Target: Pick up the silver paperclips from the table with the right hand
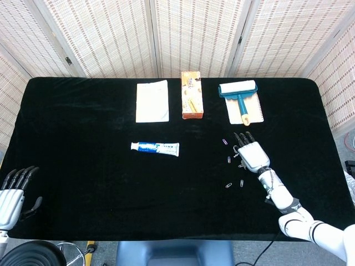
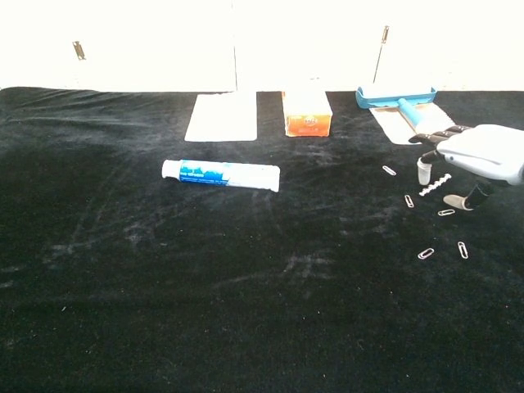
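Several silver paperclips lie loose on the black cloth at right of centre: one [image 1: 224, 141] furthest back, two [image 1: 229, 160] in the middle, two [image 1: 228, 185] [image 1: 243, 183] nearest the front. In the chest view they show as clips [image 2: 390, 170] [image 2: 408, 201] [image 2: 446, 212] [image 2: 426, 254], beside a short twisted white piece [image 2: 435, 183]. My right hand [image 1: 250, 153] [image 2: 471, 160] hovers over the twisted piece, fingers spread and tipped down, holding nothing. Its thumb [image 2: 460, 201] hangs close to a clip. My left hand [image 1: 12, 194] rests open at the front left corner.
A toothpaste tube [image 1: 155, 148] lies left of the clips. Along the back stand a white pad [image 1: 152, 101], an orange box [image 1: 192, 95] and a blue lint roller [image 1: 238, 91] on a white sheet. The table's right edge [image 1: 327, 127] is beyond the hand.
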